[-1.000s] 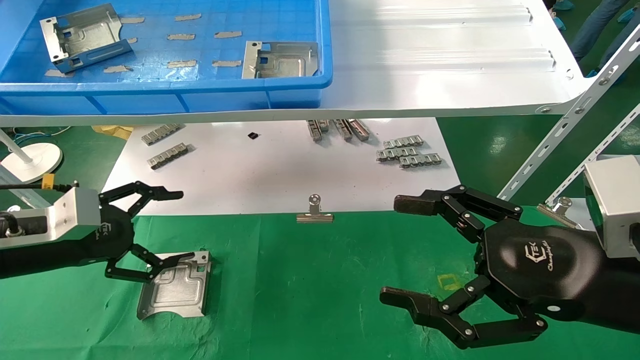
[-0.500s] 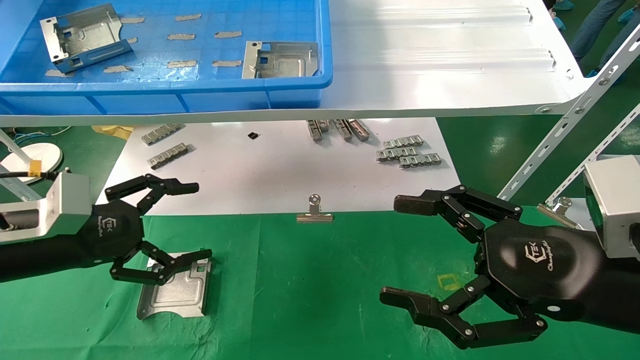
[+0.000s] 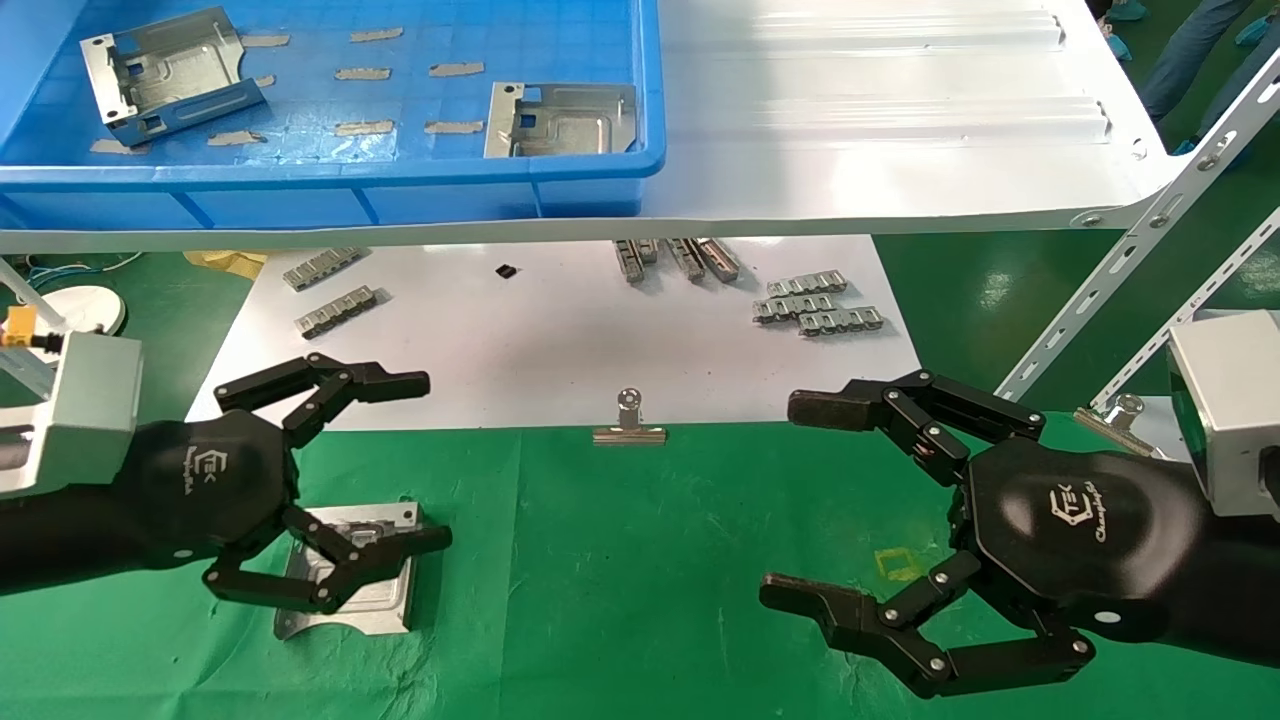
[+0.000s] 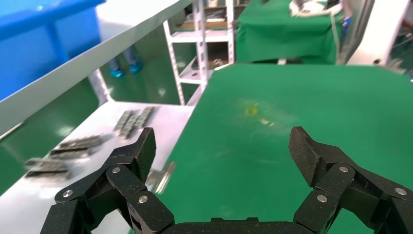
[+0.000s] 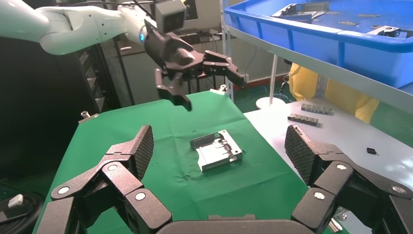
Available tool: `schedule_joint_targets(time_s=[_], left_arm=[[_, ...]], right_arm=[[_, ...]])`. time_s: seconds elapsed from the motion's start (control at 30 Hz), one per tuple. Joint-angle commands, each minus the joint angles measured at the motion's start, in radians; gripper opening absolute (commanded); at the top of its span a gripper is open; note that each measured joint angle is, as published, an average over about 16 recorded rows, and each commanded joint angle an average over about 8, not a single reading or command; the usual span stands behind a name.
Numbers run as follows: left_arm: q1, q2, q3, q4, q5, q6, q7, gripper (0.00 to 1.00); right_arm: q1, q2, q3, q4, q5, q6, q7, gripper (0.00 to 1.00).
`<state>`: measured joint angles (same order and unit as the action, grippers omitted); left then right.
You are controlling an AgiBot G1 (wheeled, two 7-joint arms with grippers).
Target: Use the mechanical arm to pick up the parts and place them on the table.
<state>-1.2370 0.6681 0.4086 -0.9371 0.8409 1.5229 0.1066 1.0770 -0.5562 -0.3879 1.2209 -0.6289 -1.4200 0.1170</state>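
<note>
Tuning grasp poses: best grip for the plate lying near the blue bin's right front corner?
Probably from above. That part lies flat on the blue bin floor, its edge with the rectangular cut-out facing left. Pinch across that thin edge; the bin's front and right walls block side approaches. Both left gripper and right gripper are open, over the table.

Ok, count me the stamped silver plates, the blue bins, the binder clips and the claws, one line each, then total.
Stamped silver plates: 3
Blue bins: 1
Binder clips: 4
Claws: 2, left claw and right claw
Total: 10
</note>
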Motion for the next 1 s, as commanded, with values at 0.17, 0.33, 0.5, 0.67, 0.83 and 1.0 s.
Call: schedule_joint_targets(time_s=[0.17,0.33,0.5,0.67,0.83,1.0], left_arm=[[0.056,-0.020,-0.045,-0.120,-0.038,-0.009,-0.102,1.00],[0.103,-0.036,-0.081,-0.219,-0.070,-0.017,-0.186,1.00],[0.144,-0.050,-0.114,-0.307,-0.098,-0.024,-0.260,1.00],[0.176,-0.062,-0.141,-0.376,-0.121,-0.029,-0.310,1.00],[0.184,-0.065,-0.147,-0.389,-0.128,-0.031,-0.316,1.00],[0.178,-0.063,-0.142,-0.378,-0.124,-0.031,-0.310,1.00]], right_arm=[[0.000,0.000,0.000,0.000,0.000,0.000,0.000,1.00],[0.000,0.000,0.000,0.000,0.000,0.000,0.000,1.00],[0.000,0.000,0.000,0.000,0.000,0.000,0.000,1.00],[0.000,0.000,0.000,0.000,0.000,0.000,0.000,1.00],[0.000,0.000,0.000,0.000,0.000,0.000,0.000,1.00],[0.000,0.000,0.000,0.000,0.000,0.000,0.000,1.00]])
